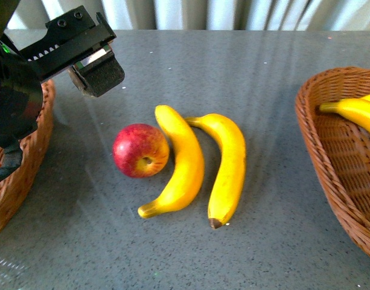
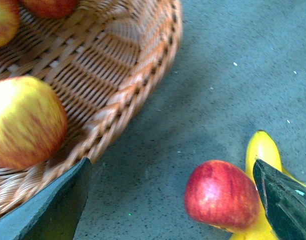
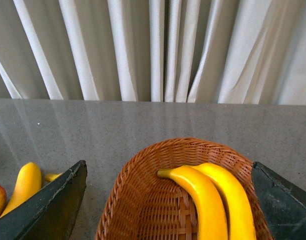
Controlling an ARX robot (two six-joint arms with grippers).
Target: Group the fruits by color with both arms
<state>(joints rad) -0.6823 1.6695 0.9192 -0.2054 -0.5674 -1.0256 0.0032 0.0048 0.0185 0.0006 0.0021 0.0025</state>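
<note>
Since sorting runs by colour, round red yellow-streaked apple (image 1: pixel 140 150) sits on grey tabletop (image 1: pixel 263 72), two long curved yellow bananas (image 1: pixel 183 162) right of it, nearer touching. Black left hand (image 1: pixel 88 60), released, empty, hovers up-left of apple: likely next pick. Only left wrist view shows more apples (image 2: pixel 25 122) in brown wicker basket (image 2: pixel 143 85) left of apple. Only right wrist view shows black right hand (image 3: pixel 167 170), spread empty, over second wicker basket (image 3: pixel 133 200) with bananas (image 3: pixel 212 200), right of apple.

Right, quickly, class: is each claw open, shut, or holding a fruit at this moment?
Left claw: open, holding nothing.
Right claw: open, holding nothing.
</note>
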